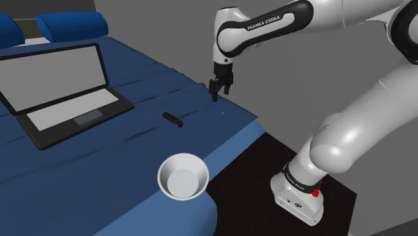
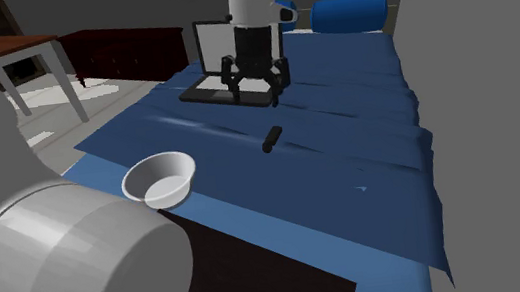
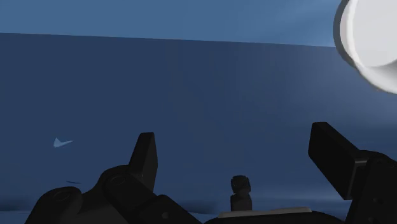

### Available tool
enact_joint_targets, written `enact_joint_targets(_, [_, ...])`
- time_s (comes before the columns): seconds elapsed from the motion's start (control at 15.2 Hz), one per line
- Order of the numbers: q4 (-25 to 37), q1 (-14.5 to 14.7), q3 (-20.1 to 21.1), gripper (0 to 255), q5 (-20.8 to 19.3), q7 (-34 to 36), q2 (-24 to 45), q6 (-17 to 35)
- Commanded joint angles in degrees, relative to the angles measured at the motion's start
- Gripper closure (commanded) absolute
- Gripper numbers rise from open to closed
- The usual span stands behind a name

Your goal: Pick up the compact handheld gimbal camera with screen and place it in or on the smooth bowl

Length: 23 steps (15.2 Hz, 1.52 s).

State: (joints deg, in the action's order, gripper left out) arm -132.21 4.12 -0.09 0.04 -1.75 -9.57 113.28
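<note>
Hovering, jaws released, I need to shift over the small black stick-shaped gimbal camera (image 1: pixel 173 119) and straddle its narrow width squarely.

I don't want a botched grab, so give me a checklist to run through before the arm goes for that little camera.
1. Jaws open and empty: ok.
2. The gripper directly above the gimbal camera: not ok, it hangs off to one side.
3. Camera lying clear of the laptop: ok.
4. The bowl upright and empty: ok.
5. Jaws squared to the camera's body: cannot tell.
</note>
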Motion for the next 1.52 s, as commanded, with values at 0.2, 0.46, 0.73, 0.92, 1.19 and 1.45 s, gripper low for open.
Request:
enact_joint_targets(0.2, [5.5, 0.8, 1.0, 0, 0.0, 1.4, 11.2, 6.1])
enact_joint_targets(0.46, [11.5, 1.4, 1.4, 0, -0.3, 2.2, 19.9, 9.3])
enact_joint_targets(0.73, [18.7, 2.0, 1.6, 0, -0.8, 3.1, 28.7, 11.3])
enact_joint_targets(0.92, [25.0, 2.5, 1.7, 0, -1.2, 3.6, 35.4, 11.9])
enact_joint_targets(1.19, [34.6, 3.2, 1.7, 0, -1.6, 4.2, 44.5, 11.8])
enact_joint_targets(1.45, [46.3, 4.0, 1.6, 0, -2.0, 4.7, 54.3, 10.2])
